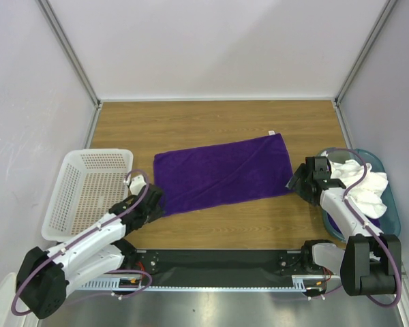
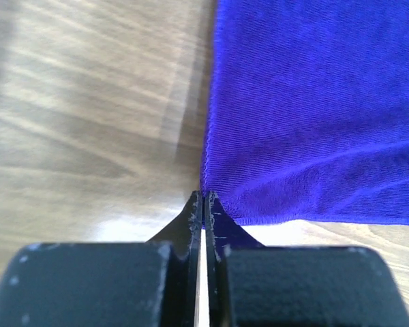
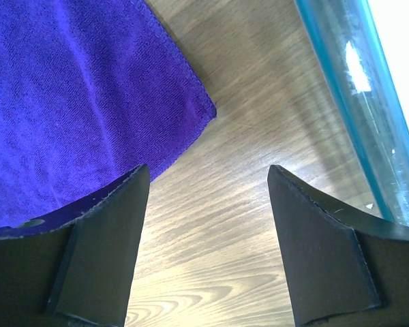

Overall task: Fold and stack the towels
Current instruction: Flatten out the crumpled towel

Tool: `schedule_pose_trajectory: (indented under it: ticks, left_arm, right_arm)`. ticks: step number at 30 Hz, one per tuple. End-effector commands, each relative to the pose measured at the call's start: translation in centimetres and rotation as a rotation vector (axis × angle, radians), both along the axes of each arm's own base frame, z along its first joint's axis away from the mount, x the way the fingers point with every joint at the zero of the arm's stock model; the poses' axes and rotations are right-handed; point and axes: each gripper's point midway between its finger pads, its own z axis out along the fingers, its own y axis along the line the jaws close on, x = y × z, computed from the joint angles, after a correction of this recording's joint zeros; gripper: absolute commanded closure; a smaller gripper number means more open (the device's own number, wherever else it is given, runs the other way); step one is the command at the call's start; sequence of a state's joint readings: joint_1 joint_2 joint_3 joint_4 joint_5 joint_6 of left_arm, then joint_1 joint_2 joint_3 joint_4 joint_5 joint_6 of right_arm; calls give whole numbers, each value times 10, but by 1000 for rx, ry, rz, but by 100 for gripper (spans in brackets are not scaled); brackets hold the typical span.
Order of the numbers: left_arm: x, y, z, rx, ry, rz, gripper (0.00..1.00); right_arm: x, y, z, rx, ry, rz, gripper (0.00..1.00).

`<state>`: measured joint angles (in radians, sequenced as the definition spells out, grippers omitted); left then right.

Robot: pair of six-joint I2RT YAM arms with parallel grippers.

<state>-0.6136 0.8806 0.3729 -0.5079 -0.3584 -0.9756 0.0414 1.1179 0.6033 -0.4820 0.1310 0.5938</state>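
The purple towel [image 1: 221,174] lies flat and spread in the middle of the table [image 1: 211,122]. The left gripper [image 2: 203,204] is closed, its tips at the towel's near left corner; whether it pinches cloth is unclear. The right gripper [image 3: 208,204] stands open beside the near right corner. The white towel [image 1: 365,187] sits in the teal bin [image 1: 394,197].

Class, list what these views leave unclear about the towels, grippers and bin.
- Left wrist view: whether the shut left gripper pinches a corner of the purple towel; its fingertips hide that.
- Top view: what lies under the white towel in the teal bin; towel and right arm cover it.
- Top view: white tag, too small to read.
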Motion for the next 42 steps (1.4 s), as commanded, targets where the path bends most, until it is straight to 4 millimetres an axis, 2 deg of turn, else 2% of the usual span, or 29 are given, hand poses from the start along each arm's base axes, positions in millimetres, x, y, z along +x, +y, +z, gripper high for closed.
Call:
schedule_pose_trajectory:
  ticks: [1,6,8,9,11,12,14,18,21,26,27,29,31,35,39,42]
  left_arm:
    - [0,5,16,22,0,38,100]
    - [-13,16,15,69,58,78,99]
    - [-15,18,12,84,72,79,86]
    - [-17,20,8,97,84,82,70]
    - [-18,20,6,96,91,87,52]
    - [-17,18,7,90,87,82,46]
    - [-13,13,11,70,67,59,44]
    - [-8,5,17,39,29,32,53]
    - [-7,4,13,29,20,31,62]
    - [-9,5,6,33,36,37,66]
    - [-11,6,4,36,41,38,70]
    - [-12,6,3,33,42,43,71]
    - [-12,6,3,28,39,44,75]
    - [-14,8,1,30,40,47,80]
    - [-14,10,0,36,38,54,94]
    - [-14,13,0,53,37,58,100]
  right_arm:
    - [-3,-6,3,-22,-1,-13,24]
    - [-5,-7,2,-27,8,-18,24]
    - [-6,-7,1,-28,5,-18,24]
    - [-7,-7,1,-28,8,-18,24]
    - [-7,-7,1,-27,11,-16,24]
    - [-7,-6,1,-26,11,-15,24]
    - [-8,-7,2,-28,8,-17,24]
    - [-8,-6,1,-21,3,-18,24]
    - [-6,-4,-2,-9,-1,-19,25]
    - [-1,-3,-5,-9,-2,-14,27]
    - [-1,-4,-6,-11,-2,-15,27]
    - [3,-4,-6,-11,-13,-21,28]
    - [8,-6,-7,-16,-29,-36,30]
    - [17,-6,-10,-12,-53,-49,36]
    - [22,-6,-14,-8,-56,-58,45]
    - [26,-7,-16,-26,-64,-65,51]
